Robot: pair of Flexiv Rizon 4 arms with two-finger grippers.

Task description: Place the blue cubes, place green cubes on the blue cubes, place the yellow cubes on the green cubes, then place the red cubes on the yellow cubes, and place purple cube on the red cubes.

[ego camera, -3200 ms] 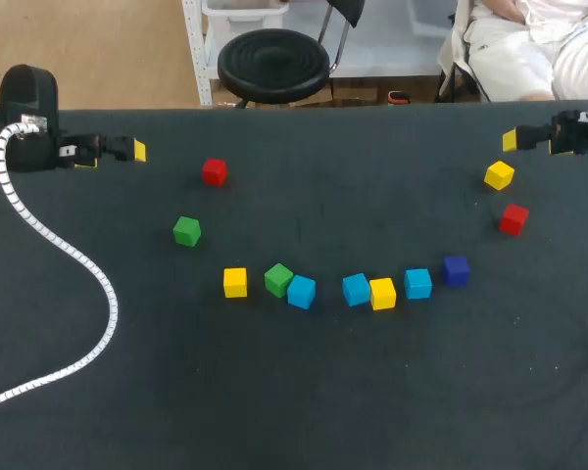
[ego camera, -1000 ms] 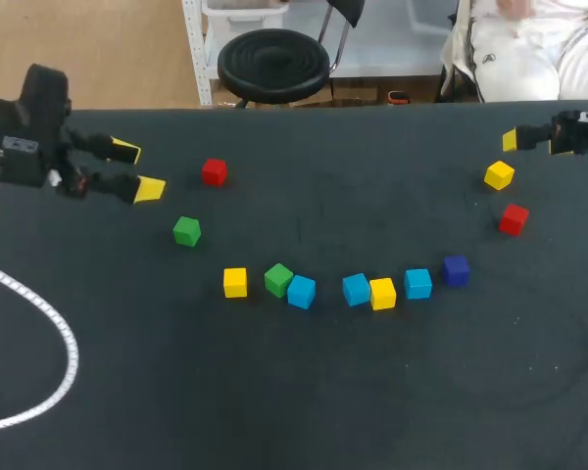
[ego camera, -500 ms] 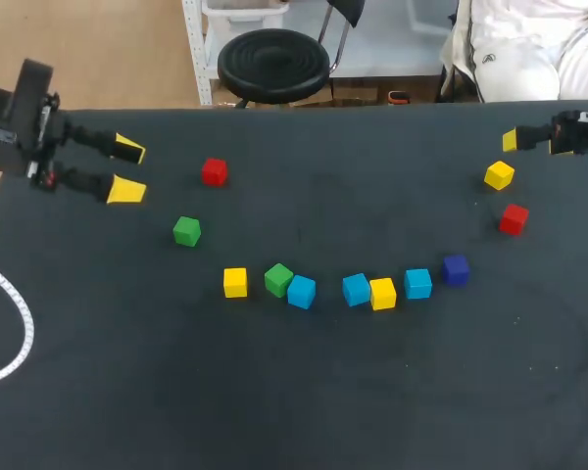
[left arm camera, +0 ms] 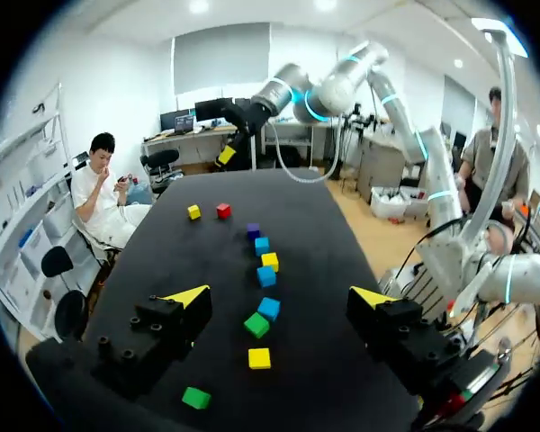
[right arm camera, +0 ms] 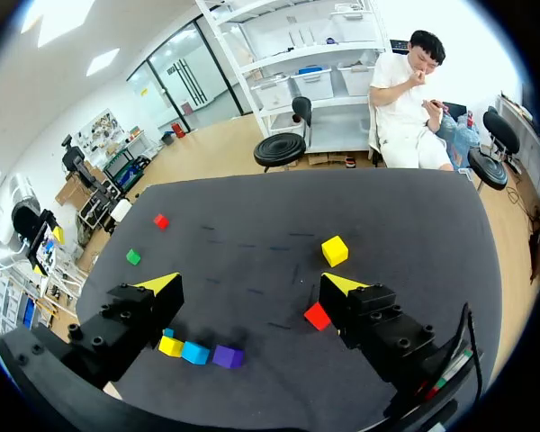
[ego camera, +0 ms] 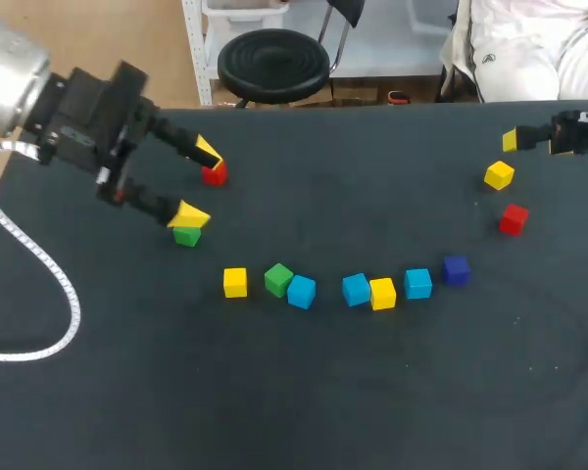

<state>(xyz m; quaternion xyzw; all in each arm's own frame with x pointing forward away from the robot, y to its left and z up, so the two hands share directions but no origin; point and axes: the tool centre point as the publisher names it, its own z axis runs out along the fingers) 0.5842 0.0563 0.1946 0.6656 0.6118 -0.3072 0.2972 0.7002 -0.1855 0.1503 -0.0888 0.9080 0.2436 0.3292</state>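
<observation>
Row, near-centre: left blue cube (ego camera: 301,291), middle blue cube (ego camera: 356,289) and right blue cube (ego camera: 417,283) stand side to side; none stacked.
Crowding: row green cube (ego camera: 278,279) touches the left blue cube, so finger room there looks tight.
Left end effector (ego camera: 197,182): fingers wide apart, empty, between far green cube (ego camera: 186,235) and red cube (ego camera: 214,173); the left blue cube lies nearer and toward centre.
Nearer arm: left, by judgement.
Right end effector (right arm camera: 250,284): spread, empty, far right edge.
Table (ego camera: 304,401): dark, matte, flat.

Bright, even overhead light lit the matte worktop (ego camera: 294,392); shadows were faint; the left arm (ego camera: 5,59) gleamed at ten o'clock.
</observation>
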